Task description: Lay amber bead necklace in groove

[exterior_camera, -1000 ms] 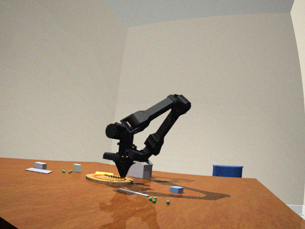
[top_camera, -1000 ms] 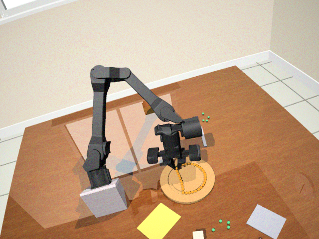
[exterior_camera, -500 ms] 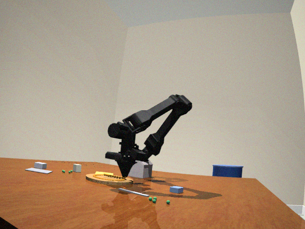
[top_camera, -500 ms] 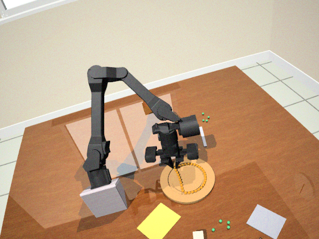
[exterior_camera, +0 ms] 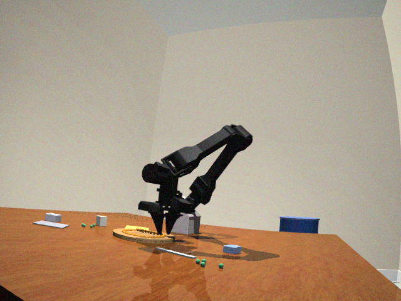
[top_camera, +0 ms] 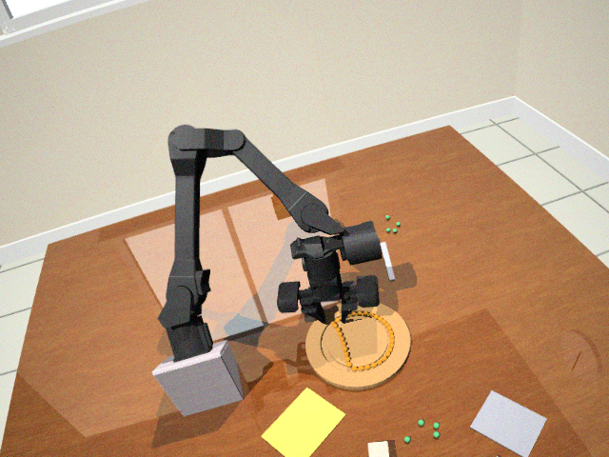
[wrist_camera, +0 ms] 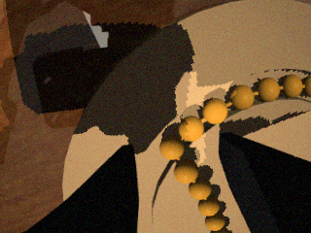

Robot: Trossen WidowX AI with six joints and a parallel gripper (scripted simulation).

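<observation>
The round bead board (top_camera: 313, 347) (exterior_camera: 139, 239) (wrist_camera: 243, 39) lies flat on the table. The amber bead necklace (top_camera: 392, 339) (exterior_camera: 142, 236) (wrist_camera: 215, 111) lies on it. In the top view its right side curves along the round groove; its left side cuts nearly straight across the inner disc, and the groove's left arc shows without beads. In the wrist view the necklace bends sharply between the fingertips. My gripper (top_camera: 334, 322) (exterior_camera: 164, 234) (wrist_camera: 175, 142) is partly open and points down at this bend, low over the board's back-left part, with clearance on both sides of the beads.
A yellow sheet (top_camera: 303, 420), a cream block (top_camera: 379, 448), a grey sheet (top_camera: 509, 423) and small green beads (top_camera: 421, 422) lie in front of the board. A thin rod (top_camera: 387, 260) (exterior_camera: 175, 253) and more green beads (top_camera: 387, 216) lie behind it. A blue block (exterior_camera: 232, 249) shows in the exterior view.
</observation>
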